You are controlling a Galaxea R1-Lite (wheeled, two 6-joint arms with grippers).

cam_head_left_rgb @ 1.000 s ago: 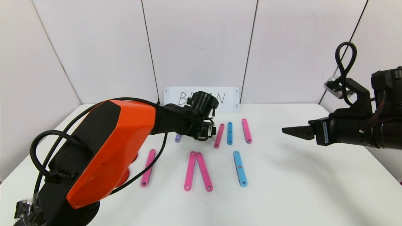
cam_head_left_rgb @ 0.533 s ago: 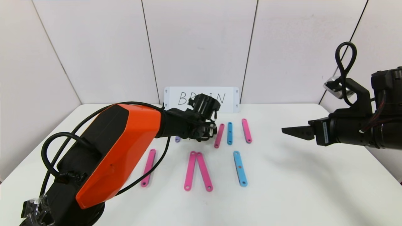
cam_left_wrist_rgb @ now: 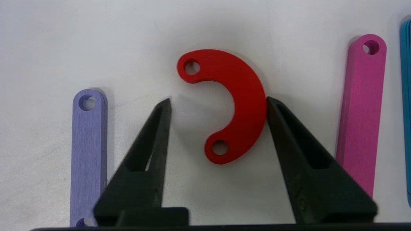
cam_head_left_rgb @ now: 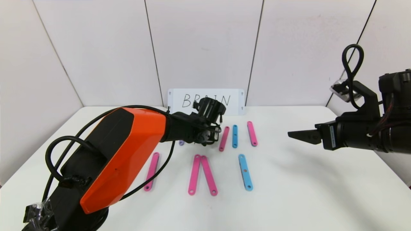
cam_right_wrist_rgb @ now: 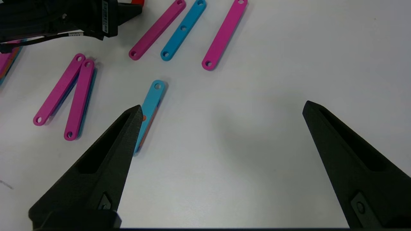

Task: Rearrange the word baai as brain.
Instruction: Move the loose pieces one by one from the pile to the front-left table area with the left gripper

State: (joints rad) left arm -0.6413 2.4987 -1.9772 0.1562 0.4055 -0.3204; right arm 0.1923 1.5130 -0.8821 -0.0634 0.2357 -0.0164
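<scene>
Left gripper, jaws apart, straddles a flat red curved hook just beside the purple bar; it looks light, stiff, thin, best pinched across its outer curve.

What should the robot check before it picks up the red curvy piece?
1. Red hook between the left gripper fingers: ok.
2. Both fingers touching it: not ok; one finger touches its outer curve, the other stands apart.
3. Purple bar outside the fingers: ok.
4. Pink bar outside the fingers: ok.
5. Right gripper away from the letters, open, hanging above the table: ok.
6. BRAIN card readable: not ok, partly hidden by the left arm.
</scene>
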